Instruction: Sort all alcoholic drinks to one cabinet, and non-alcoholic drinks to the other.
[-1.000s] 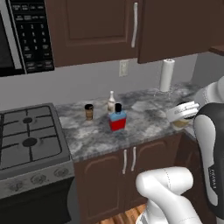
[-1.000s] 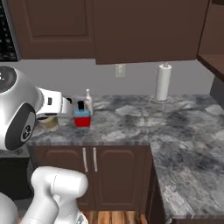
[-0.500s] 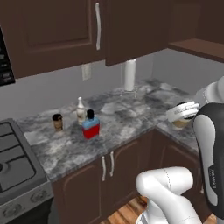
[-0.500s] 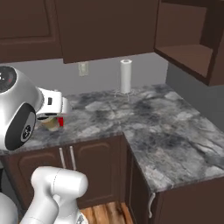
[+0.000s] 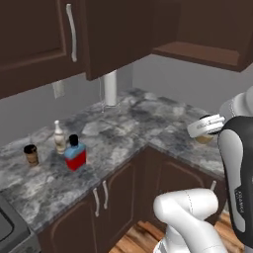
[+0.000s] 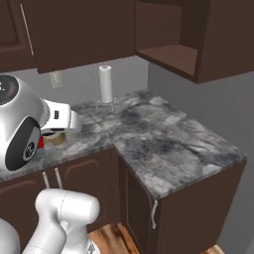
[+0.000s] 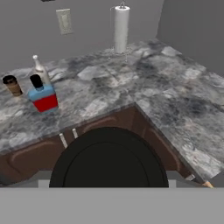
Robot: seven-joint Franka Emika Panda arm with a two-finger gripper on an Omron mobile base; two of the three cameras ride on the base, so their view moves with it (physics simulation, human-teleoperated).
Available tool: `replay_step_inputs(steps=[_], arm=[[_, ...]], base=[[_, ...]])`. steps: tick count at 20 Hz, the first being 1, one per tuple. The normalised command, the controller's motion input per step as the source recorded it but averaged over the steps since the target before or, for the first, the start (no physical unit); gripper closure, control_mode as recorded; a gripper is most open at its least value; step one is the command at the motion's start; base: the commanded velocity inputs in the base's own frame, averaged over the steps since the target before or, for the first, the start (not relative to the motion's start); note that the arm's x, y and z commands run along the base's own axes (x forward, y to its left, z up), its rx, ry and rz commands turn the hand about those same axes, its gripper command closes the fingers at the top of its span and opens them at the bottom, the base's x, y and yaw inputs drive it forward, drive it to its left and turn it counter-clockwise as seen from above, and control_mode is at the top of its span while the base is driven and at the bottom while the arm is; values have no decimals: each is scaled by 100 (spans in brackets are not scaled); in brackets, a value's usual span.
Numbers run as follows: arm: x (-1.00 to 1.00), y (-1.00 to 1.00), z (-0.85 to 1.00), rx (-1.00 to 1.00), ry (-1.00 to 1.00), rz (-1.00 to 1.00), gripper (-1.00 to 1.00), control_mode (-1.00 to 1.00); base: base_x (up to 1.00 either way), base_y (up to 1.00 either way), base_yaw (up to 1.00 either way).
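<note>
Gripped in the pincer (image 5: 205, 132) over the counter's corner, left base view, is a small tan paper cup (image 5: 203, 138). Right base view: the same cup (image 6: 55, 140) under the white hand. Hand view: its round black lid (image 7: 109, 159) looms close; on speckled grey stone counter (image 7: 166, 92) stand a squat blue red-labelled bottle (image 7: 42, 97), slim pale bottle (image 7: 40, 69) and another tan cup (image 7: 12, 85).

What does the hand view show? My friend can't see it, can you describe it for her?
A big round black lid sits close at the bottom. Behind it, a grey marble counter holds a blue-and-red bottle, a pale slim bottle, a tan cup and a paper towel roll.
</note>
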Motion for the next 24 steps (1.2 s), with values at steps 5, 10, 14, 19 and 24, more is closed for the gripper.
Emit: replay_step_inputs(steps=[5,10,14,19,24], arm=[[0,0,0,0,0,0,100,100],[0,0,0,0,0,0,100,100],[0,0,0,0,0,0,100,100],[0,0,0,0,0,0,100,100],[0,0,0,0,0,0,100,100]], base=[[17,22,-35],[23,25,-33],[33,37,-31],[38,46,-29],[39,41,-28]])
